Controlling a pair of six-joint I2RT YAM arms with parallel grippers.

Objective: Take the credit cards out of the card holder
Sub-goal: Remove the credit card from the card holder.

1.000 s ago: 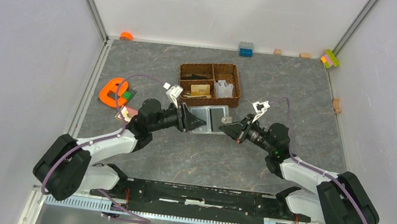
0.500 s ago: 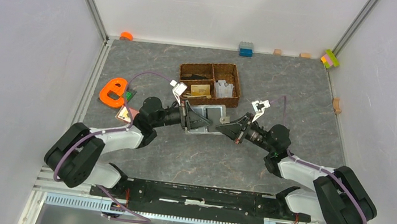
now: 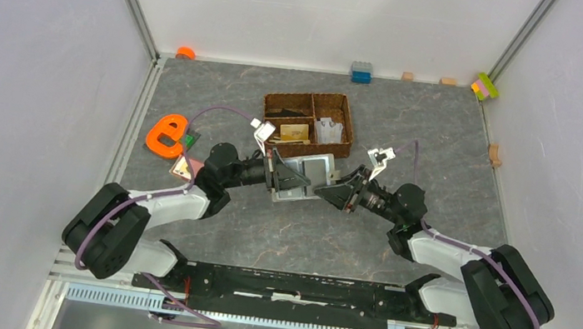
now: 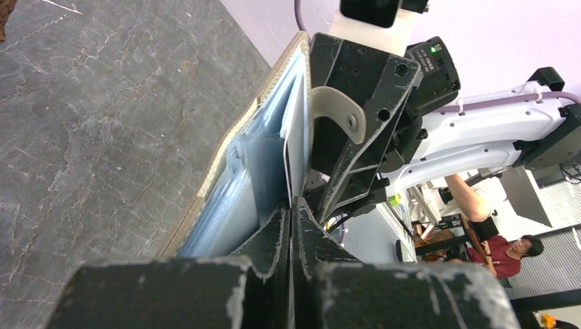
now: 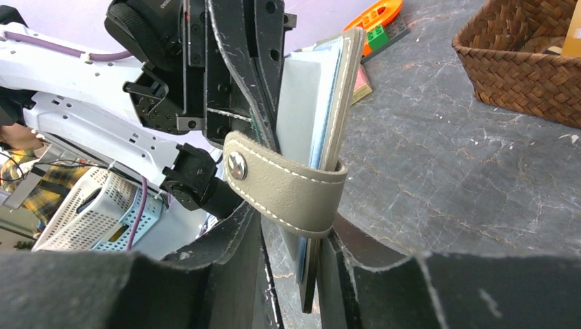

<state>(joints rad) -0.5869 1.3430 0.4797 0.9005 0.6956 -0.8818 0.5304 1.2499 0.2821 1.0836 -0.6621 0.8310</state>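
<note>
Table (image 3: pixel 442 141), grey marbled slab, is carrying everything. Brown woven divided basket (image 3: pixel 305 95) is sitting toward the far middle of it. Left arm and right arm are both reaching in to meet just on the near side of the basket.

Flat grey-olive folding card holder (image 3: pixel 309 167) is hanging just near of the basket between the two grippers, roughly flat and open with its silvery, light-blue inside sleeves (image 4: pixel 267 157) showing. Whether it is touching the table, cannot tell.

Left gripper (image 3: pixel 282 176) is working the holder's end that lies toward the basket's left side. In the left wrist view its fingers are pressed together (image 4: pixel 291 205), pinching the edge of the holder's sleeves.

Right gripper (image 3: pixel 327 192) is sitting at the opposite end. In the right wrist view its jaws are standing apart (image 5: pixel 293 226), straddling the holder's edge (image 5: pixel 308 96), not clamping.

Orange-tan rectangular credit card (image 3: pixel 294 132) is lying inside the basket's near left compartment.

Grey-olive stitched strap tab (image 5: pixel 288 188) with a metal snap is curling around the holder's edge, touching the right gripper's finger.
</note>
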